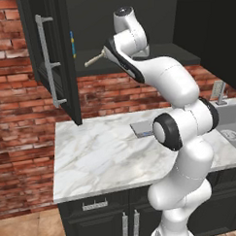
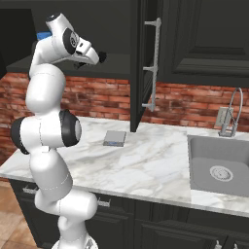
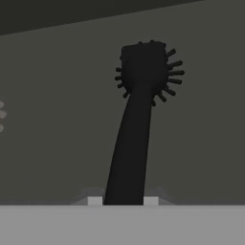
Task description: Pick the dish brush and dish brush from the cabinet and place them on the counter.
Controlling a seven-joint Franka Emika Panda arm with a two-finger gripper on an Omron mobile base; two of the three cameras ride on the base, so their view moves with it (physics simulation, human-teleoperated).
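Kitchen: brick wall behind white marble surface (image 1: pixel 102 154), sink at its right end.
Cabinet (image 2: pixel 146 63): door swung open, arm reaching onto its dark shelf.
Black dish brush (image 3: pixel 139 110): on that shelf, handle running straight out from the pincer, bristle head at the far end.
Cream dish brush (image 1: pixel 94 59): beside the hand.
Pincer (image 3: pixel 123 201): fingertips either side of the black handle's near end, seemingly clenched on it.

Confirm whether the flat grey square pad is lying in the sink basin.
No: in the right base view the flat grey square pad lies on the white marble counter, well apart from the grey sink basin.
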